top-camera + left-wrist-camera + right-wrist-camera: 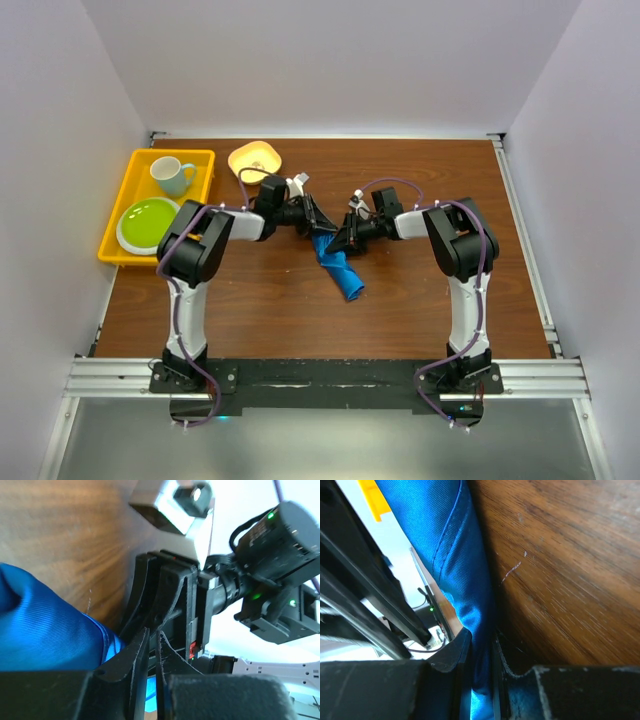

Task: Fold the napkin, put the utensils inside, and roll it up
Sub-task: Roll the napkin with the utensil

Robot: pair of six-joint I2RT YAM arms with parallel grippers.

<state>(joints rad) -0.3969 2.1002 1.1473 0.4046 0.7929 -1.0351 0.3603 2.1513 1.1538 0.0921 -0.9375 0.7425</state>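
Rolling step, nearly done: my right claw (pixel 480 647) clamps the napkin (pixel 342 272) at its upper end. My left claw (pixel 154 636) is nearly together beside it, and I cannot tell if it grips. Next: tighten the roll.

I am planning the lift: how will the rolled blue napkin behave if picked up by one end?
Probably floppy: the napkin shows soft folds where the right claw pinches it. Its free end would likely sag. It may also unroll, since nothing visible binds the roll.
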